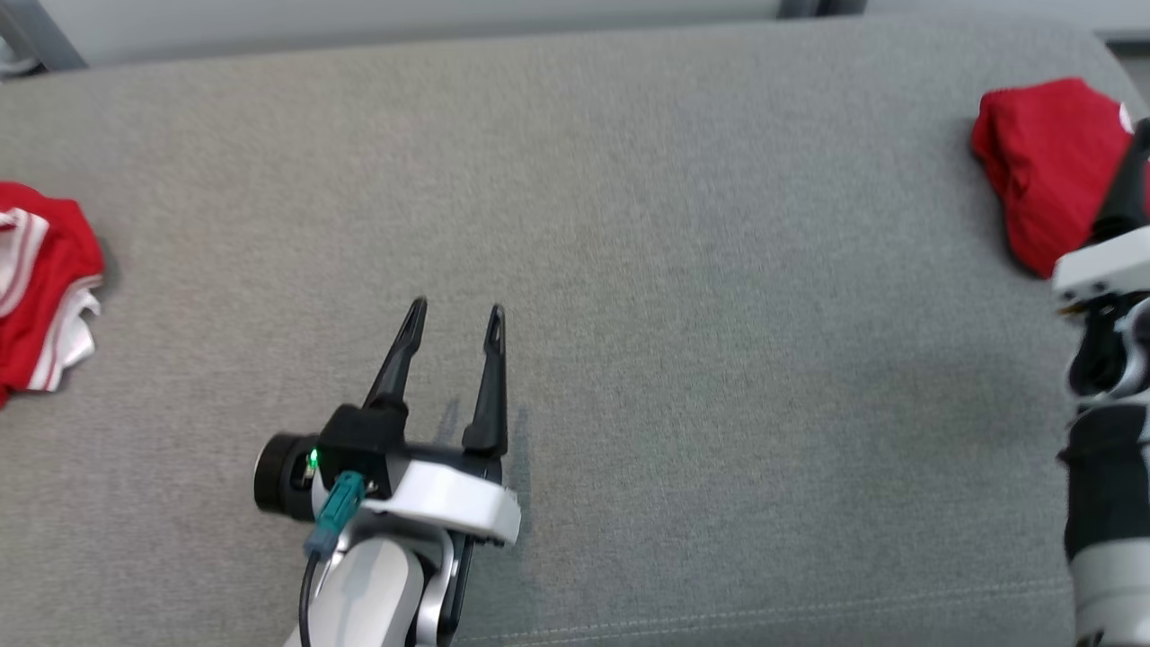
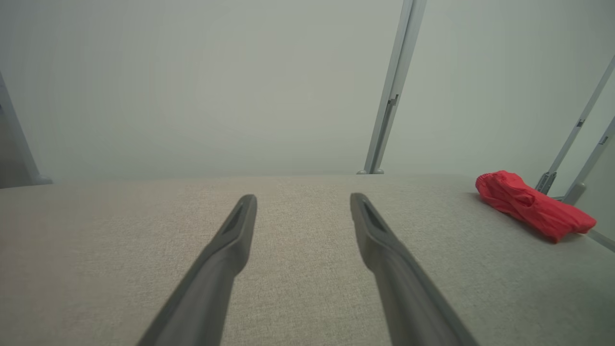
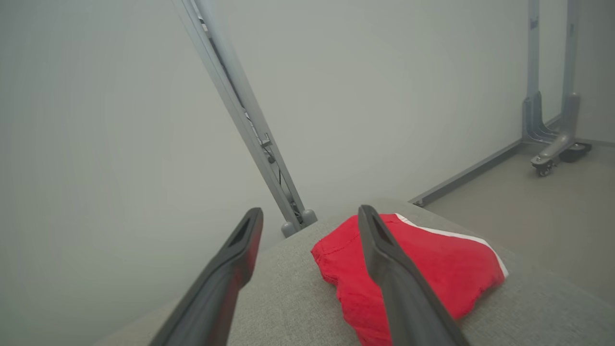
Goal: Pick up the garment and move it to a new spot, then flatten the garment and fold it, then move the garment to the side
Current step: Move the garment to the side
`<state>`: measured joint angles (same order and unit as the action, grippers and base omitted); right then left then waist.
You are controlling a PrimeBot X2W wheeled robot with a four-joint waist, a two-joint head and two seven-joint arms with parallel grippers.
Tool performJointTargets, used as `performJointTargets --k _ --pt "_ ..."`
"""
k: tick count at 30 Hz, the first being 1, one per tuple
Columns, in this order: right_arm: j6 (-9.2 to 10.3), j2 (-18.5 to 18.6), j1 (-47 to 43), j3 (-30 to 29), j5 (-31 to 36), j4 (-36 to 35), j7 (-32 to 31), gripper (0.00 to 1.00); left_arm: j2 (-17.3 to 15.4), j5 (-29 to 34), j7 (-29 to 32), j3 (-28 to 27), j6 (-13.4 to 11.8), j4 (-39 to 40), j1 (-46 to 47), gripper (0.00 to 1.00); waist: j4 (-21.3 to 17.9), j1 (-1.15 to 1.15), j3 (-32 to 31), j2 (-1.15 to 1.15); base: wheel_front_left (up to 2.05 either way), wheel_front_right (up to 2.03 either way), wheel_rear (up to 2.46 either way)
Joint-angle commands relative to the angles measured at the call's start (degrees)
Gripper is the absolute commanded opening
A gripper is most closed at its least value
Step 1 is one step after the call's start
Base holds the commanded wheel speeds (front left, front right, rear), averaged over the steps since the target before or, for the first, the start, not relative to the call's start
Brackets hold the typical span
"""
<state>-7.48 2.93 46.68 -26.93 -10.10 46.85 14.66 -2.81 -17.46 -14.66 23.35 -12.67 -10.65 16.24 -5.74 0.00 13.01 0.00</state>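
A wide grey fabric-covered table [image 1: 629,225] stretches under both claws. Past its far edge, ahead of the claws, slanted grey metal frame posts [image 2: 391,91] stand against a pale wall [image 2: 192,72].

The folded red cloth garment [image 1: 1042,171] lies at the table's far right corner, just under and ahead of the right claw [image 3: 311,214]. It is a thick, compact bundle of bright red cloth, softly creased. A narrow white stripe runs along the edge farthest from that claw, and the side facing the left claw [image 1: 455,314] is a rounded fold. In the right wrist view the claw's right finger crosses in front of the red cloth, while its left finger stands over bare table beside it. Whether the finger touches the cloth cannot be told. The right claw's fingers are spread wide, with nothing between them.

A crumpled red garment with white stripes [image 1: 40,279] lies far off to the left of the left claw, at the table's edge.

The left claw is over bare table, fingers parted and empty, pointing toward the far edge. The folded garment is well apart to its right. A small green light [image 1: 313,461] glows on its wrist.
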Motion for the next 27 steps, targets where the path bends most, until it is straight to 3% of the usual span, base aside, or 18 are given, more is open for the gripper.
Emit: performJointTargets --k 1,6,13,20,27 --pt "-0.01 -0.02 -1.23 3.56 -0.99 -2.66 0.34 1.00 -0.27 -0.55 -0.32 -2.07 -0.45 1.35 -0.30 1.00 1.45 0.00 -3.34 0.00 0.00 0.00 0.00" --pt "-0.01 -0.03 -10.49 16.40 -4.80 -10.87 0.34 1.00 -0.19 -1.11 -0.33 -3.28 -0.70 1.58 -4.06 1.00 3.22 0.00 -7.83 0.00 0.00 0.00 0.00" --pt "-0.01 1.65 -21.10 27.76 -5.77 -22.34 0.34 1.00 -0.14 -0.17 -0.33 -4.82 -0.26 3.07 -8.30 1.00 4.53 0.00 -12.18 0.00 0.00 0.00 0.00" --pt "-0.01 2.22 -31.29 30.42 -5.24 -31.52 0.34 1.00 -0.10 2.27 -0.33 -7.73 1.03 6.82 -12.02 1.00 5.09 0.00 -14.45 0.00 0.00 0.00 0.00" --pt "-0.01 2.34 -39.97 31.64 -11.17 -36.05 0.34 1.00 -0.08 5.02 -0.33 -9.75 2.63 8.28 -16.47 1.00 4.78 0.00 -16.41 0.00 0.00 0.00 0.00"
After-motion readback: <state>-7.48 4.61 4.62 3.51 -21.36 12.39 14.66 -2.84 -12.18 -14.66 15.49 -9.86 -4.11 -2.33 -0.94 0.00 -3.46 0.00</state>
